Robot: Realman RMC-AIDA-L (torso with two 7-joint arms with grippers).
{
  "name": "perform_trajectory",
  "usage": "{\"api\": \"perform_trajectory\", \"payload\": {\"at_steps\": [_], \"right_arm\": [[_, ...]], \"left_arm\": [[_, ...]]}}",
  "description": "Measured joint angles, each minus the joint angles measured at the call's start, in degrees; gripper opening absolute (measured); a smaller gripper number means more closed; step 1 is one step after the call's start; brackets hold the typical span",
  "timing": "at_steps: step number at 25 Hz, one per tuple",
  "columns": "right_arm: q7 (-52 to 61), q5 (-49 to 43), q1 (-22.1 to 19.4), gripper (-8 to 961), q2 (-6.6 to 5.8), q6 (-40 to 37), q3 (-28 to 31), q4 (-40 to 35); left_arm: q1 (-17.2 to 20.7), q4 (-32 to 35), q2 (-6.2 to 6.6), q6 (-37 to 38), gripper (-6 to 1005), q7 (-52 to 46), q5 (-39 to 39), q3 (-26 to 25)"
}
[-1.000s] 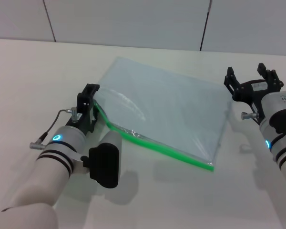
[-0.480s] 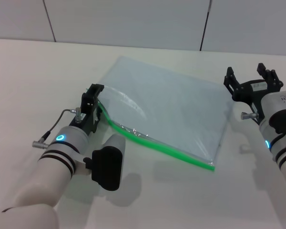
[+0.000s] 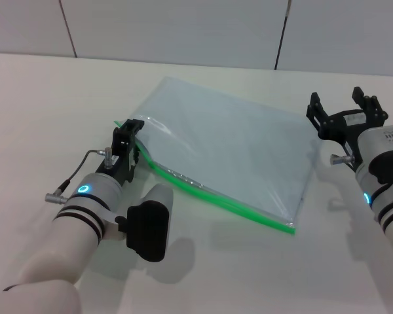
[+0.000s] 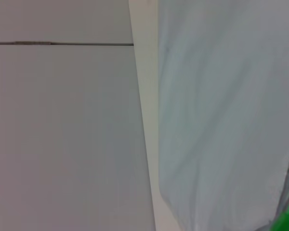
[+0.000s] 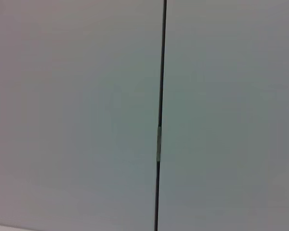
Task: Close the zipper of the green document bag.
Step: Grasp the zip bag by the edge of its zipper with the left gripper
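On the white tabletop [image 3: 46,104] I've got the green document bag [image 3: 236,154] lying flat and at a slant, with its zipper [image 3: 216,196] running along the long edge nearest the robot. My left gripper [image 3: 124,140] is down at the left end of that green strip, jaws pinching the zipper right at the bag's corner; I can't make out the slider itself. From the left wrist camera I mostly see pale bag plastic and a sliver of green. My right gripper [image 3: 346,110] is off by the bag's right short edge, not touching it, jaws spread wide. Right wrist camera only shows the grey wall panels [image 5: 86,115]
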Motion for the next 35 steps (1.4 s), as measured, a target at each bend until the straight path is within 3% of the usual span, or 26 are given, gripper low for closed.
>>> {"api": "perform_trajectory", "payload": {"at_steps": [19, 24, 35], "right_arm": [[-0.01, -0.45, -0.34, 798, 0.0, 0.0, -0.34, -0.18], [-0.12, -0.46, -0.34, 798, 0.08, -0.05, -0.81, -0.31], [-0.4, -0.53, -0.28, 798, 0.09, -1.78, -0.8, -0.95]], "left_arm": [[0.11, 1.55, 0.08, -1.54, 229, 0.61, 0.03, 0.0], [0.17, 2.09, 0.2, -2.78, 109, 0.62, 0.15, 0.0], [0.24, 2.19, 0.24, -3.49, 52, -4.14, 0.18, 0.0]]}}
